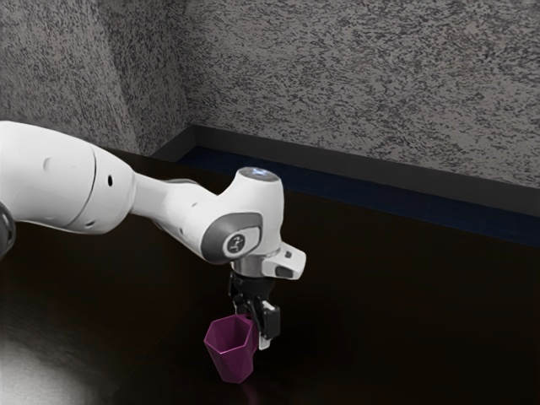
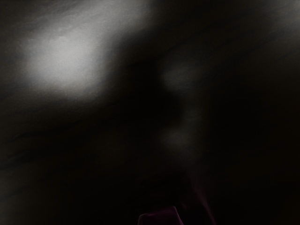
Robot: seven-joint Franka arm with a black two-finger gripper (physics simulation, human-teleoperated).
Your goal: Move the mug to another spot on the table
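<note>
- Gripper (image 1: 256, 325) pinches the mug (image 1: 229, 348) by its handle; the mug sits tilted.
- Risk: with an off-centre hold, the mug may pivot or slip onto the table (image 1: 405, 287).

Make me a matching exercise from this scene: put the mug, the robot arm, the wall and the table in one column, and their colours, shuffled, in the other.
Column one:
1. mug
2. arm
3. wall
4. table

Column two:
a. speckled grey
b. purple
c. very dark and glossy
d. white

Pairs: 1-b, 2-d, 3-a, 4-c.
</note>
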